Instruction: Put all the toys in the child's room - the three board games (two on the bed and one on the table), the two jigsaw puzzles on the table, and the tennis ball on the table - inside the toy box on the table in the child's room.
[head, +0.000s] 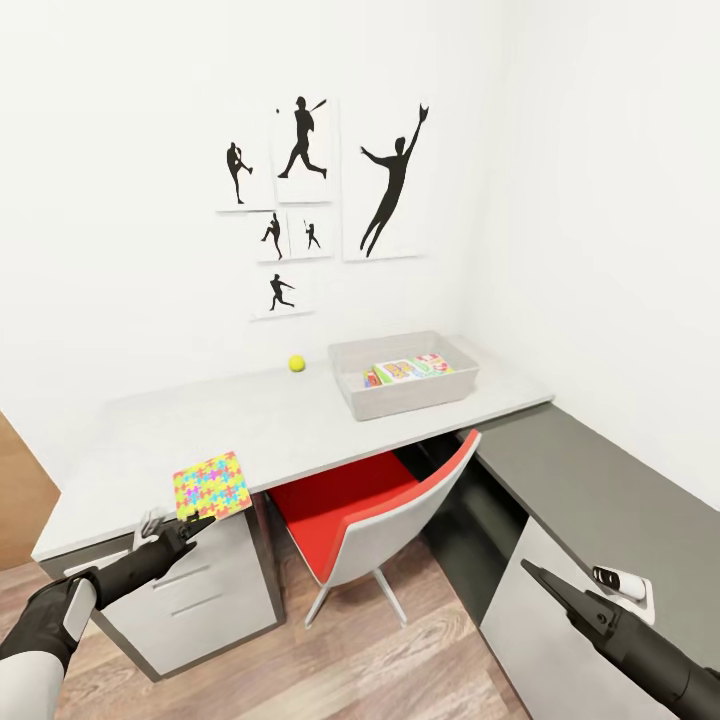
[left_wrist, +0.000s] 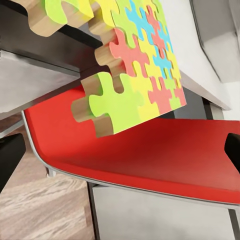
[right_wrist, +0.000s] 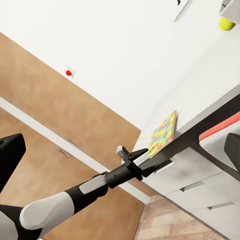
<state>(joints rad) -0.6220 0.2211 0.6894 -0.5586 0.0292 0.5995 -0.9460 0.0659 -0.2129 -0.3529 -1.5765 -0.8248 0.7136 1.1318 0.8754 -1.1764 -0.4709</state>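
Lower left of frame: black left claw (head: 190, 527), opening indiscernible, nears the thin multicoloured jigsaw puzzle (head: 212, 485) overhanging the pale grey bench (head: 290, 420); best gripped by its protruding edge, kept level.

Prints on the game boxes (head: 405, 369) inside the toy box (head: 405, 396) are too small to read (its near wall hides their lower edges); the jigsaw puzzle (left_wrist: 132, 65) is cut off by the left wrist view's edge.
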